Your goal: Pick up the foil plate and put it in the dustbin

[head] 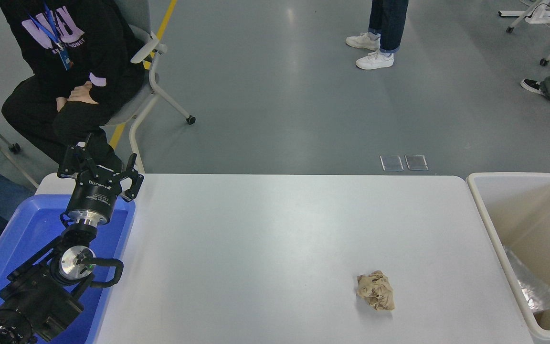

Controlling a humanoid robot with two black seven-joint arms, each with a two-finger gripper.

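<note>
Grey floor, white table (265, 229). I see a clear plastic bag already lying in the dustbin (487, 224) at four o'clock; left gripper (100, 172) parked wide at nine. The crumpled paper ball remains on the table, I judge.

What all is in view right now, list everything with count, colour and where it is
plastic bag: one, clear, inside the dustbin
dustbin: one, white with beige inside, off the table's right end
crumpled paper ball: one, brown, on the table, near right
table: one, white, centre
tub: one, blue, at the table's left end
seated person: one, in black, far left
standing person's shoes: two, white, top centre
left pincer: one, black, open, above the tub
right pincer: not in view
</note>
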